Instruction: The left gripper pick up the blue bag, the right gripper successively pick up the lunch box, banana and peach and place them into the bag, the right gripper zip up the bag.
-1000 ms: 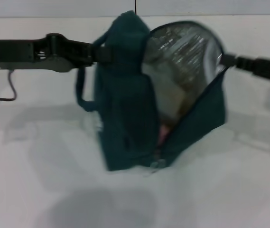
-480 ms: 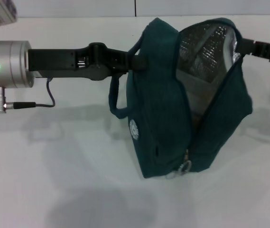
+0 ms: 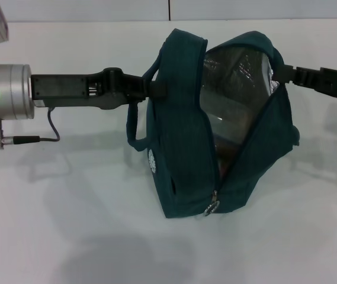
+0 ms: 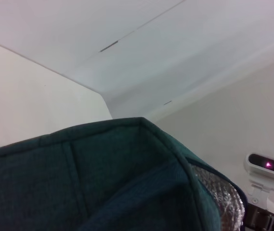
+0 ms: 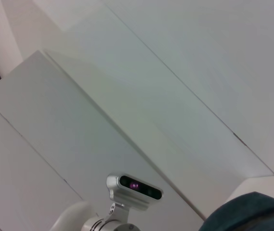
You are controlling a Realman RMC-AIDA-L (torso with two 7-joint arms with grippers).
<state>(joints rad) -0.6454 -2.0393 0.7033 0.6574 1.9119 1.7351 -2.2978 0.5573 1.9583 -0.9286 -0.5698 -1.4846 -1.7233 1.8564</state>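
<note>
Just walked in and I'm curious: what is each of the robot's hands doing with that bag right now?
Left gripper: shut on the blue bag's strap, holding it up.
Right gripper: at the bag's open edge; whether it grips cannot be told.

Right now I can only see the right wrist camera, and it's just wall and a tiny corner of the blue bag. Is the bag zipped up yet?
Observer: No. In the head view the blue bag, held at its top by the left claw, gapes open and shows its silver lining.
Operator: Where's the zipper thingy?
Observer: The zipper pull hangs at the bottom end of the opening, well below the right claw, which is up at the open flap's top edge.
</note>
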